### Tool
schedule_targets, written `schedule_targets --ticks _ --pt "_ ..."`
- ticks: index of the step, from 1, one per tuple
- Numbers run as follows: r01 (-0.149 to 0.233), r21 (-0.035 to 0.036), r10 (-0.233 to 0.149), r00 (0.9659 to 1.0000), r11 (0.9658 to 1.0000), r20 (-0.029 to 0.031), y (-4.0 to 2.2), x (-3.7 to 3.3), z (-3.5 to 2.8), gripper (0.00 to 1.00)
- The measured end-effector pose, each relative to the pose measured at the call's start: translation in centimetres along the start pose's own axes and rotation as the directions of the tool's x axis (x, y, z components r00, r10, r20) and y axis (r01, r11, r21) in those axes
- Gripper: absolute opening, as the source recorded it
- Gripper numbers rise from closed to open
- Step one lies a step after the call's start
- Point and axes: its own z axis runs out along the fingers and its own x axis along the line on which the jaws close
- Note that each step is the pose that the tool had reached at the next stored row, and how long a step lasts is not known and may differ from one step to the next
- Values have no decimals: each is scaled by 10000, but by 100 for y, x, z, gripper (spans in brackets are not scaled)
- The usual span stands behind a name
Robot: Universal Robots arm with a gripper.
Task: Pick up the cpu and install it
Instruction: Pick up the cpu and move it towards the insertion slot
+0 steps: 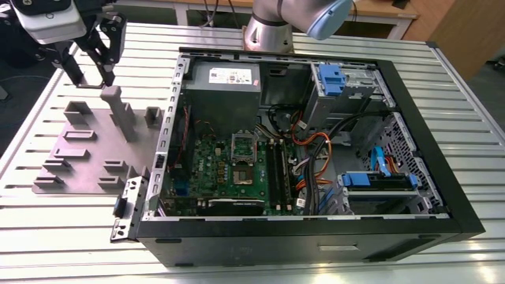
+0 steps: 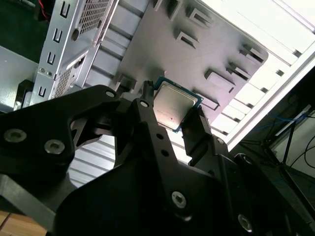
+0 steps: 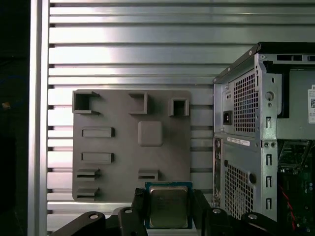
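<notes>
The cpu (image 3: 168, 207) is a small square chip with a silvery top and a green rim, and my gripper (image 3: 169, 202) is shut on it, one black finger on each side. In the second wrist view the cpu (image 2: 173, 104) sits tilted between the fingers (image 2: 147, 101), above the grey fixture plate (image 2: 162, 44). In the exterior view my gripper (image 1: 91, 81) hangs over the far end of that plate (image 1: 83, 151), to the left of the open computer case (image 1: 442, 195). Inside the case lies the green motherboard (image 1: 213, 171), with its socket (image 1: 243, 173) uncovered and the metal frame raised.
The fixture plate carries several raised holders and a tall grey post (image 1: 122, 112) close under my fingers. The case's perforated side wall (image 3: 246, 147) stands beside the plate. Cables, blue drive brackets (image 1: 379, 179) and a grey power supply (image 1: 223, 89) crowd the case. The slatted metal table (image 1: 457, 89) runs all around.
</notes>
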Motion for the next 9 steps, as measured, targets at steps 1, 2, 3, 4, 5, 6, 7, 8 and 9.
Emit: schedule_targets --ticks 1,2,3,4,5,6,7,8,9 --pt "1 0 -1 10000 10000 0 0 -1 0 47" --pt "1 1 -1 10000 10000 0 0 -2 0 47" --pt "1 0 -1 10000 10000 0 0 -2 0 47" --pt "1 0 -1 10000 10000 -1 0 -2 0 47" --pt "1 -1 -1 10000 10000 0 0 -3 0 47" --pt "1 0 -1 10000 10000 0 0 -3 0 47" --pt "1 0 -1 10000 10000 0 0 -4 0 47" --pt "1 0 -1 10000 10000 0 0 -4 0 47" --pt "2 0 -2 10000 10000 0 0 -9 0 47"
